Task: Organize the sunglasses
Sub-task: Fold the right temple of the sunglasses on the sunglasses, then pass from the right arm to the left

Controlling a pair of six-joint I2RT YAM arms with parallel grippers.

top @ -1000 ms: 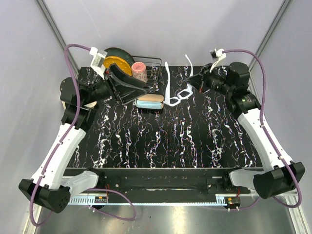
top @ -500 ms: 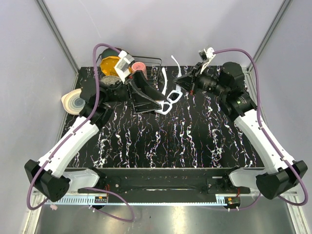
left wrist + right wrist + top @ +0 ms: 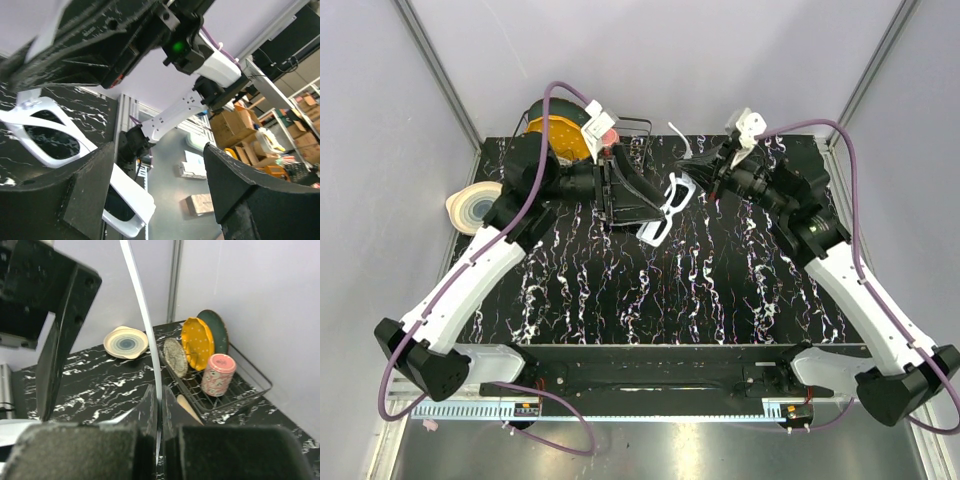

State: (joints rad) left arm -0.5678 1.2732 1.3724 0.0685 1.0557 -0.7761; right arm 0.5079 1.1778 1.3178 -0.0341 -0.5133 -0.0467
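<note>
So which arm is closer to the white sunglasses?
Right. The right fingers are shut on a temple of the sunglasses; the left fingers stand open beside the lenses.

The sunglasses [image 3: 665,207] have a smooth, glossy white plastic frame. Under them, the table [image 3: 700,290] looks like polished black veined stone. Beside the sunglasses, the rack [image 3: 225,397] is thin dark metal wire. The fingers [image 3: 85,195] of the left gripper [image 3: 160,195] are matt, grainy black plastic.

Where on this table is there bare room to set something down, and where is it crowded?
Bare: the near half of the table, bordered by the left arm, the right arm and, behind, the sunglasses. Crowded: the far side, where the dish rack, the open left pincer and the right pincer, shut on the sunglasses, bunch together.
</note>
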